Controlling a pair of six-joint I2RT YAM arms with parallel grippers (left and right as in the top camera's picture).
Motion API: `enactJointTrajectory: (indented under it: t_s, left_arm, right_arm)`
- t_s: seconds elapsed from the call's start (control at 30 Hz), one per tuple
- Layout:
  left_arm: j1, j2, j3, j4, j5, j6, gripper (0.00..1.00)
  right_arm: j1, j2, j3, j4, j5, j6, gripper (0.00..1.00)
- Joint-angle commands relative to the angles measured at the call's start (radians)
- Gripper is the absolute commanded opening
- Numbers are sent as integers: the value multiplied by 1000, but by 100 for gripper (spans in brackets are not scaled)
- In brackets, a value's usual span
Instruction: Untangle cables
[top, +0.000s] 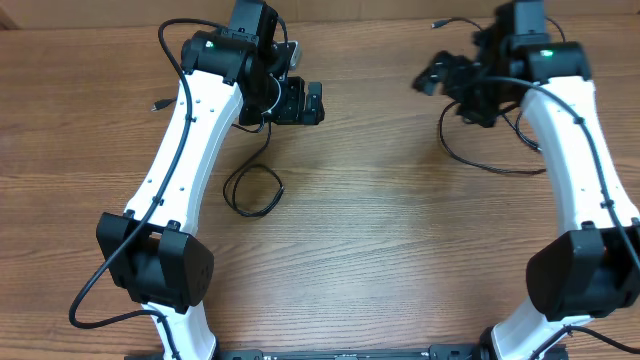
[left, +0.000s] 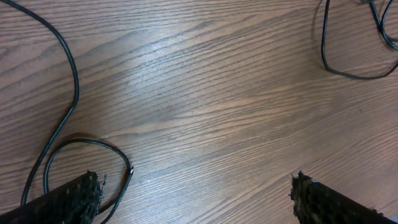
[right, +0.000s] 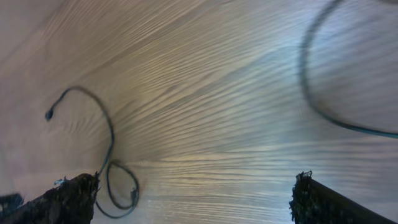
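Observation:
Two thin black cables lie apart on the wooden table. The left cable (top: 255, 190) forms a small loop beside my left arm, and its plug end (top: 155, 103) lies to the left of the arm. It shows in the left wrist view (left: 73, 106) and the right wrist view (right: 111, 149). The right cable (top: 480, 162) curves under my right arm, with a plug end (top: 437, 22) at the back. It also shows in the left wrist view (left: 339, 70) and, blurred, in the right wrist view (right: 311, 93). My left gripper (left: 196, 193) (top: 300, 103) is open and empty above bare wood. My right gripper (right: 196, 193) (top: 445, 85) is open and empty.
Thicker black wires run along both white arms (top: 190, 150) (top: 575, 150). The arm bases stand at the front left (top: 160, 270) and front right (top: 580, 280) of the wooden table (top: 380, 220).

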Motion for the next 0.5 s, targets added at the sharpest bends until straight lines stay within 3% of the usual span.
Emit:
enactJointTrajectory:
  t_s: [0.0, 0.23, 0.33, 0.47]
  left_arm:
    - [-3, -7, 24, 9, -5, -10, 100]
    - [-3, -7, 24, -9, 89, -81, 100]
    - [-2, -7, 24, 6, -35, -98, 100]
    - [48, -7, 24, -89, -222, -248, 99]
  right_arm:
    - [60, -1, 4, 24, 24, 0, 100]
    - [104, -1, 3, 32, 24, 8, 100]
    - [112, -1, 3, 27, 24, 8, 100]
    - [115, -1, 3, 12, 24, 7, 100]
